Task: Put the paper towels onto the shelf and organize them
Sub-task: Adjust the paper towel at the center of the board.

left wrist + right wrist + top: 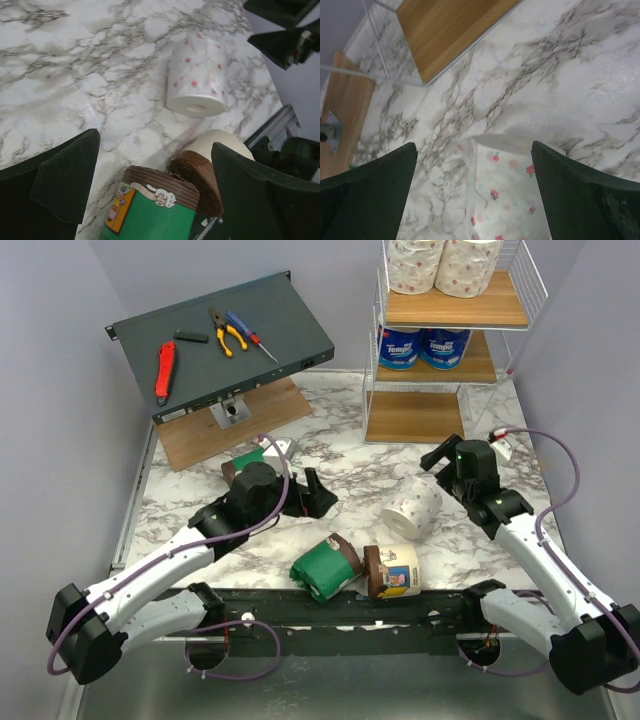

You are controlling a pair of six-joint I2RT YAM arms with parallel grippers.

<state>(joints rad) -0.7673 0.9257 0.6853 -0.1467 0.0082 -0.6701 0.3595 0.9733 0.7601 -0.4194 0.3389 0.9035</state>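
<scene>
Right gripper [438, 456] poised over the speckled roll [413, 510], nothing gripped yet.
By the bench's [350, 455] near edge lay a green roll [325, 568] and a cream-and-brown roll [395, 570]. The left gripper [315, 495] stood close by, spread wide and empty. Further in, right of centre, the speckled roll lay on its side, long axis running near-left to far-right, core hole facing near-left. The right gripper gaped wide, empty; I'd drop the fingers astride its curved sides. The shelf [415, 415] stood at the far right corner.

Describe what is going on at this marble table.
Paper rolls are being stocked on a white wire shelf with wooden boards. The open right gripper hangs over a white pink-speckled roll lying on the table; the open left gripper faces a green brown-ended roll beside a cream-and-brown one. Four rolls sit on the upper tiers; the bottom board looks bare.
</scene>
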